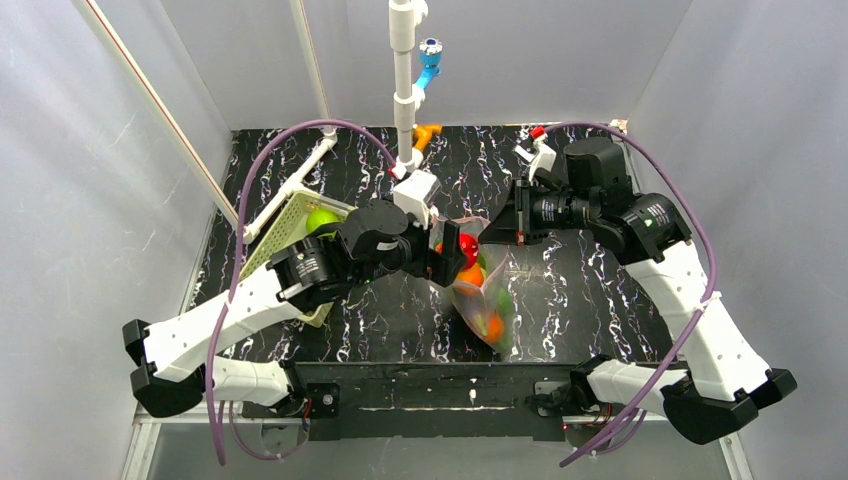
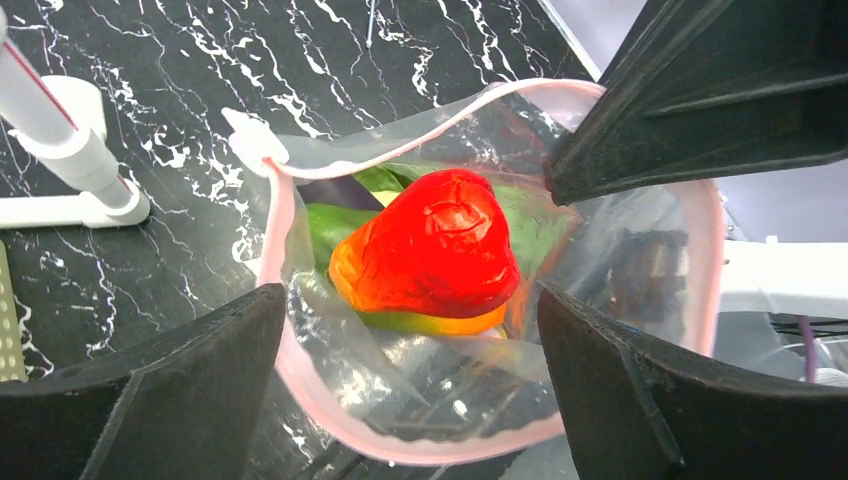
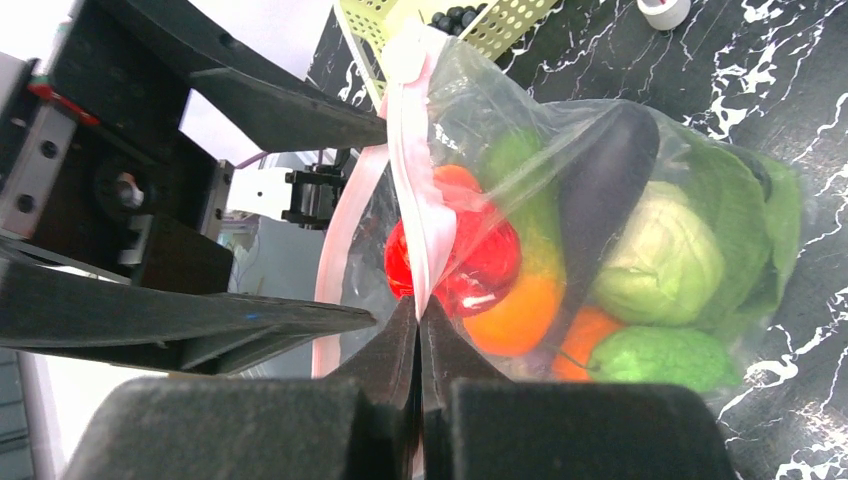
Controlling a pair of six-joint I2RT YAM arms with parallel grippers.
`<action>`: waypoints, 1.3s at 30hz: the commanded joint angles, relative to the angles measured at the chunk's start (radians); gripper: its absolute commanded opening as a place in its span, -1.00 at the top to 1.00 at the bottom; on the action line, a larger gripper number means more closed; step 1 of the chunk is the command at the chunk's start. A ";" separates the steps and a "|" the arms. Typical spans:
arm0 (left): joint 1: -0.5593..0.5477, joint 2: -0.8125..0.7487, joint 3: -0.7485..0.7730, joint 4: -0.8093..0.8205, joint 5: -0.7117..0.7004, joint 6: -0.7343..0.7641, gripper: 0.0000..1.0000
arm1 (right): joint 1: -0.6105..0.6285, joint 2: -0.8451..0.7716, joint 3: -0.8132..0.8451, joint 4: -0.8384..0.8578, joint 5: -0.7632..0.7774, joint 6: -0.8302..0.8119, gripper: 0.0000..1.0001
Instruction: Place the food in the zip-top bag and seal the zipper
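Observation:
The clear zip-top bag [image 1: 497,292] stands between my grippers, its mouth held open. Its pink zipper [image 2: 287,232] runs round the mouth. The red-orange-green mango [image 2: 440,245] sits on top inside, over green pieces. The right wrist view shows a purple piece [image 3: 605,175], green round fruits [image 3: 660,262] and orange balls [image 3: 520,315] in the bag. My left gripper [image 2: 410,385] is open, its fingers on either side of the near rim. My right gripper [image 3: 418,312] is shut on the zipper strip [image 3: 408,150] at the far rim.
The pale green basket [image 1: 285,235] lies left of the bag with a green fruit [image 1: 322,218] in it. A white pipe stand [image 1: 403,90] rises at the back, its foot visible in the left wrist view [image 2: 70,150]. An orange piece [image 1: 428,133] lies beside it.

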 commanded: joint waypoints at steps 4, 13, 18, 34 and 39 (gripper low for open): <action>-0.003 -0.124 0.057 -0.055 -0.009 -0.126 -0.88 | -0.006 0.002 0.048 0.047 -0.075 -0.019 0.97; 0.019 -0.175 0.055 -0.204 -0.075 -0.235 -0.95 | -0.006 0.003 0.052 0.015 -0.080 -0.025 0.97; 0.021 -0.122 0.044 -0.203 0.006 -0.373 -0.89 | -0.006 -0.026 0.027 0.038 -0.069 -0.011 0.97; 0.021 -0.105 -0.093 -0.028 0.133 -0.437 0.07 | -0.004 -0.050 -0.018 0.054 -0.082 -0.022 0.97; 0.021 -0.054 -0.053 -0.034 0.194 -0.405 0.04 | -0.003 -0.048 -0.003 0.051 -0.078 -0.027 0.97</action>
